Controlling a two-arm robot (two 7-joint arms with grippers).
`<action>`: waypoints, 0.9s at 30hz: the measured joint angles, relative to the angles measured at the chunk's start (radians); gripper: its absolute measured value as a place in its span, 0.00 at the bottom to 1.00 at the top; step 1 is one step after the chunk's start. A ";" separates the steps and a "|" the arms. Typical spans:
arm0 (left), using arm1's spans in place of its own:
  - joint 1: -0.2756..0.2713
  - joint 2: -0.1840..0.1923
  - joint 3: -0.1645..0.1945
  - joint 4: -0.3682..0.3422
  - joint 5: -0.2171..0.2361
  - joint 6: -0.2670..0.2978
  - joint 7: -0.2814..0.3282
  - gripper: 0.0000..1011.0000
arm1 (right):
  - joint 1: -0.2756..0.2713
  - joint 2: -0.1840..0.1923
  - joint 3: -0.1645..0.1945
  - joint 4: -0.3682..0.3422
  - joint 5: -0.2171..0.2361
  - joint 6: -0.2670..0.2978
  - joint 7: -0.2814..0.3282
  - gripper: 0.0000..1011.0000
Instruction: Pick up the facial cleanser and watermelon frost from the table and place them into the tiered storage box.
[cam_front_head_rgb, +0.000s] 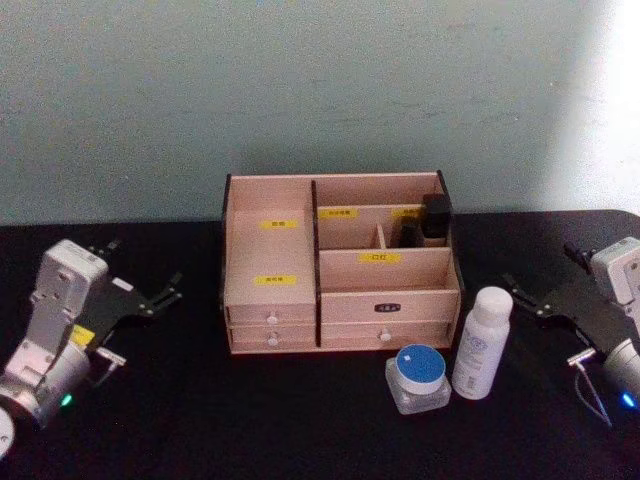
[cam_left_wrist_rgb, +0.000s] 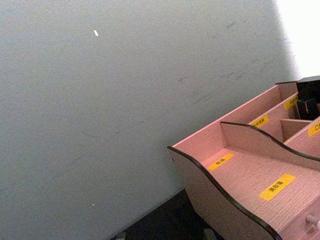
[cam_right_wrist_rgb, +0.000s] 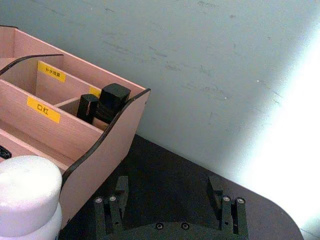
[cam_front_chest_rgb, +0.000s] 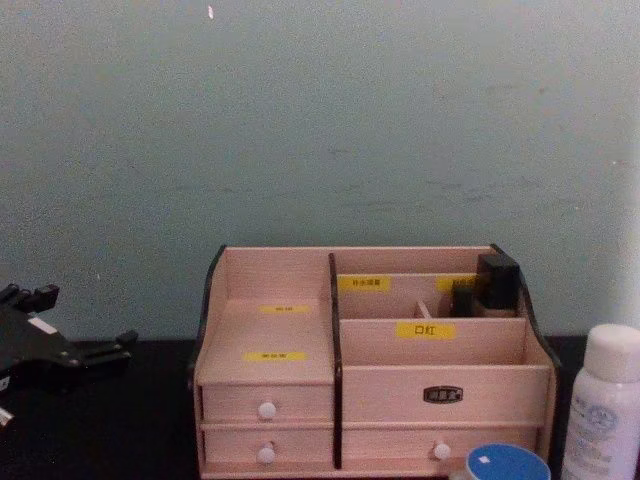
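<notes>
On the counter, near right of the tiered storage box, stand the white facial cleanser bottle and a blue-lidded jar — close together. The right gripper hovers beside them, spread wide and empty; the left gripper, likewise open, sits far left. The right should take the bottle mid-body — clear of the jar.

Room dim overall. Hard white glare on wall beyond right gripper, off to outer side of its jaws, blown to pure white. Wall ahead of left gripper jaws flat, evenly lit. Black table under both jaws swallows light, so shadows unreadable. Tiered storage box between them softly lit, rear compartment shadowed.
</notes>
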 joint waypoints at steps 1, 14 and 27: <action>0.000 0.000 0.000 0.000 0.000 0.000 0.000 0.99 | 0.000 0.000 0.000 0.000 0.000 0.000 0.000 0.99; 0.000 0.000 0.000 0.000 0.000 0.000 0.000 0.99 | 0.000 0.000 0.000 0.000 0.000 0.000 0.000 0.99; 0.000 0.000 0.000 0.000 0.000 0.000 0.000 0.99 | 0.000 0.000 0.000 0.000 0.000 0.000 0.000 0.99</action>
